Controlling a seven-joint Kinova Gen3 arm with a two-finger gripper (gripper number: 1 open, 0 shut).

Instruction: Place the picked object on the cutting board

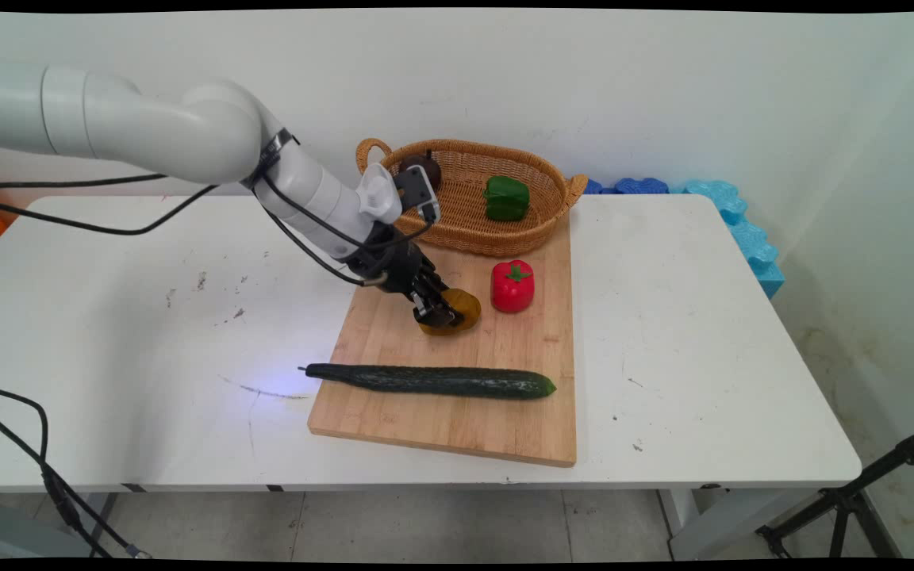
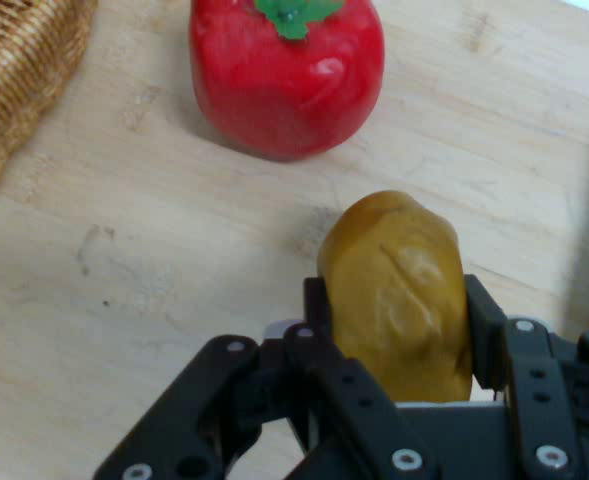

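Note:
My gripper (image 1: 437, 311) (image 2: 394, 325) is down on the wooden cutting board (image 1: 505, 349) and shut on a yellow-brown potato (image 1: 461, 308) (image 2: 399, 290). In the hand view its two fingers (image 2: 482, 325) press the potato's sides, and the potato rests on or just above the board (image 2: 154, 260). A red bell pepper (image 1: 512, 285) (image 2: 287, 75) stands upright on the board just beyond the potato. A long dark green cucumber (image 1: 433, 381) lies across the board's near part.
A wicker basket (image 1: 540, 230) (image 2: 14, 70) sits at the board's far end, holding a green bell pepper (image 1: 506, 197) and a dark round thing (image 1: 424, 166) partly behind the arm. Blue foam pieces (image 1: 743, 230) line the table's far right edge. Black cables hang at left.

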